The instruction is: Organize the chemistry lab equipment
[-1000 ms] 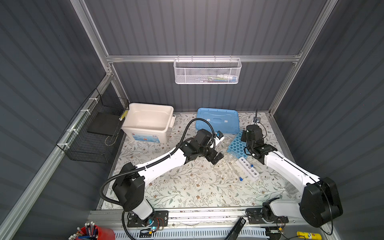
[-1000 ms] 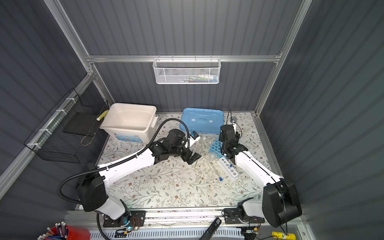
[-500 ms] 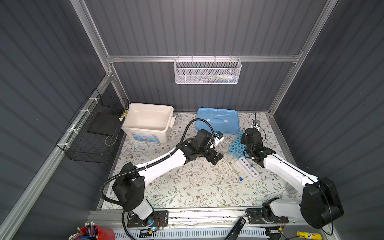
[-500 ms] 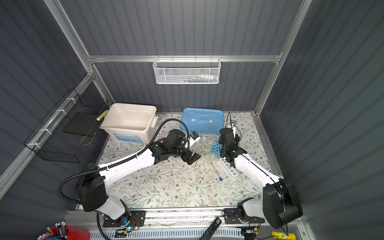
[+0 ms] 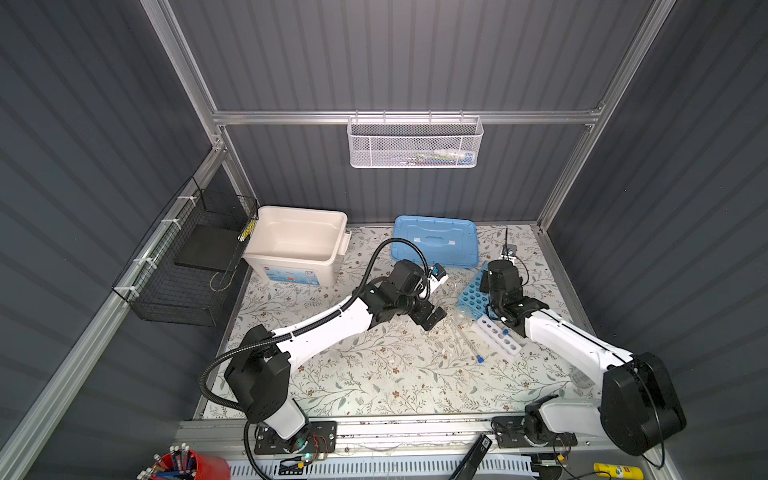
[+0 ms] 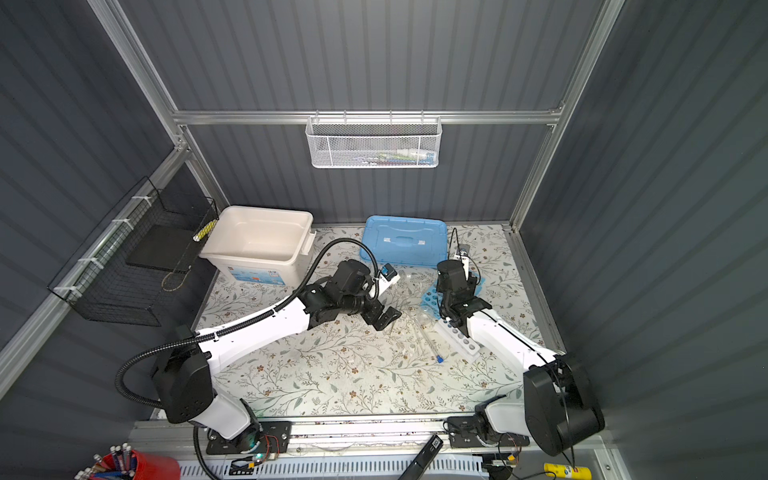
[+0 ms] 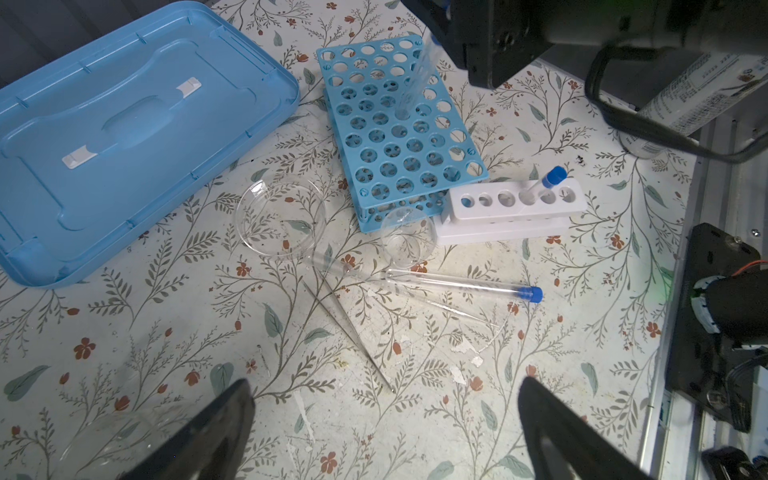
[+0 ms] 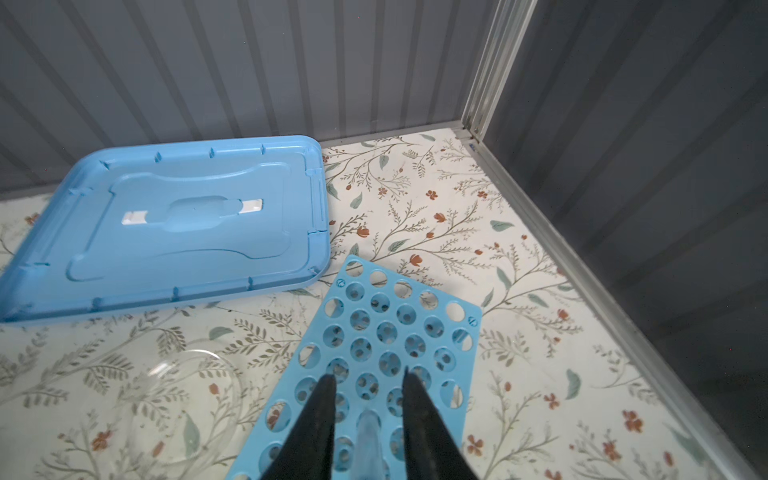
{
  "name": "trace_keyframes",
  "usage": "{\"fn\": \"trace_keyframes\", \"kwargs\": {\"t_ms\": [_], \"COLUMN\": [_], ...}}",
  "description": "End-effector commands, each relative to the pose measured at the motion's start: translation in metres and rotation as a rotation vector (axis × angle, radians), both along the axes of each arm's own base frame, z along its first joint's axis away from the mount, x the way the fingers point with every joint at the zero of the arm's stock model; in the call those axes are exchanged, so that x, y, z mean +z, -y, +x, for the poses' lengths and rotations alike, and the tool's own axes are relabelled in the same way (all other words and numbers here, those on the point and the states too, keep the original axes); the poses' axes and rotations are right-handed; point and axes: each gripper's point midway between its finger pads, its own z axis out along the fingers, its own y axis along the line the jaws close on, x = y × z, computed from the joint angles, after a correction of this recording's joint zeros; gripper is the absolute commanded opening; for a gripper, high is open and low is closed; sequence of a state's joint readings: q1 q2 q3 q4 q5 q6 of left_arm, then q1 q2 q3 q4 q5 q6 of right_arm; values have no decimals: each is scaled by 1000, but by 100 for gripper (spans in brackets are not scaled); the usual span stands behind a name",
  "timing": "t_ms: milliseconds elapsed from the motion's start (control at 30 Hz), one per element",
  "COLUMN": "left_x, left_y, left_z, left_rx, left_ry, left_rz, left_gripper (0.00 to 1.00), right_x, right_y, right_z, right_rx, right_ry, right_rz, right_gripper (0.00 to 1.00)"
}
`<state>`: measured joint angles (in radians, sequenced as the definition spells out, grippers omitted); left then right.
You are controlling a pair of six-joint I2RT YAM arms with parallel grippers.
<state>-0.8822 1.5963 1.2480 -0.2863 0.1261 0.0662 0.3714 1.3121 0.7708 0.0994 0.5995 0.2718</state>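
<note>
Matt blue plastic rack (image 7: 399,143), glossier blue plastic lid (image 7: 124,124), clear smooth glass dish (image 7: 280,216) — on scuffed, flaking floral liner (image 7: 415,353).

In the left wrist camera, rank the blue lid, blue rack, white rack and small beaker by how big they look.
Largest to smallest: blue lid, though partly out of frame; blue rack; white rack; small beaker.

Behind the left pincer (image 7: 384,390), wide bare mat (image 5: 374,374) is left. Ahead of it, passage is obstructed by thin rods (image 7: 349,328), a lying tube (image 7: 457,286), a cup (image 7: 408,237) and a dish (image 7: 280,222). Beyond these are set a blue rack (image 7: 399,124) and a white rack (image 7: 511,205).
</note>
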Motion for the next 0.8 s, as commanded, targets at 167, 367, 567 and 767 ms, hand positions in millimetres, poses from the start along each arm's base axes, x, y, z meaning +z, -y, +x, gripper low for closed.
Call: {"fn": "trace_keyframes", "kwargs": {"t_ms": [167,367,567,767], "left_x": [7,-5,-15,-19], "left_y": [-6,-8,-20,-13], "left_z": [1,-5,-14,-36], "left_rx": [19,-13,-57,-164], "left_ry": [16,-20,42,90], "left_rz": [-17,44,142,197], "left_gripper": [100,100,100,100], "right_x": [11,30,50,51], "right_y": [6,14,22,26], "right_z": [-16,-23,-38,-68], "right_rx": [-20,-42,-47,-5], "right_ry": [28,-9,-139,-282], "right_rz": [13,2,111,301], "right_gripper": [47,53,57,58]}}
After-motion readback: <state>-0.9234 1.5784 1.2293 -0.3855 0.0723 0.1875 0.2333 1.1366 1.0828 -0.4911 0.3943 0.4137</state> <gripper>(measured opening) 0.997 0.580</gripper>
